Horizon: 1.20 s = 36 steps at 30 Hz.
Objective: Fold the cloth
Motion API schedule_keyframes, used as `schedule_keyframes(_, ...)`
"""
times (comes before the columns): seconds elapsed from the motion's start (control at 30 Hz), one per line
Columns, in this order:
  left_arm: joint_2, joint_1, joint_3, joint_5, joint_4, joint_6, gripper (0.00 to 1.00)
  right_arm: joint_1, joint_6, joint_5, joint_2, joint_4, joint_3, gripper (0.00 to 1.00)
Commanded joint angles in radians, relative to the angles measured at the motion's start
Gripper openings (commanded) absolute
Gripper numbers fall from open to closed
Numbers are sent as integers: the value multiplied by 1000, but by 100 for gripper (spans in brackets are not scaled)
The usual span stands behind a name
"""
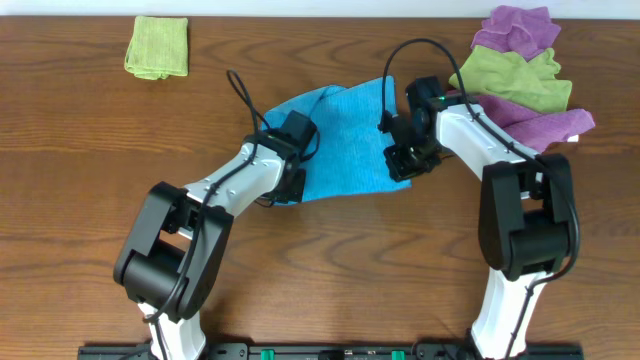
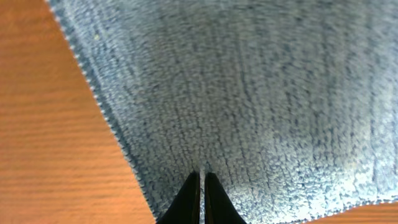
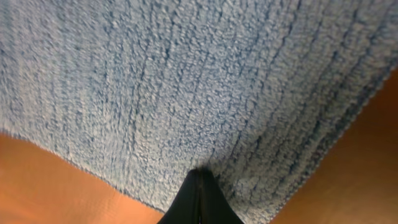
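At the far left of the table (image 1: 70, 150) lay a folded green cloth (image 1: 157, 47). In the middle the blue cloth (image 1: 345, 135) was spread out, its near corners hidden under both wrists in the overhead view. The left gripper (image 2: 200, 182) was clenched on the cloth's near left edge, though how much fabric it held was hard to make out. The right gripper (image 3: 199, 179) was pinched tight on the near right edge, its tips buried in the nap. At the far right sat a purple and green pile (image 1: 520, 75), partly masked by the right arm.
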<state>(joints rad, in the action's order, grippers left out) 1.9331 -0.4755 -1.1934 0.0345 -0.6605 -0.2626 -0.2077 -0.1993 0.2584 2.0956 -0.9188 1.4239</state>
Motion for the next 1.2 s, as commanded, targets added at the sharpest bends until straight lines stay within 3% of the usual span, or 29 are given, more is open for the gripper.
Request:
schedule_keyframes(0.0,21,47,46,43,-35,5,6,-24,39,-60,43,-45,-14,2)
schedule_keyframes(0.43,19,78,46,-10,-113,107,6,-129,100,-190,-31,-190,-14,2)
schedule_keyframes(0.73,19,78,46,-10,-160,110,6,-141,122,-210,-80,-233,-14,1)
schedule_keyframes(1.17,-16,78,46,-43,-135,109,6,-141,124,-262,-393,-206,-18,2)
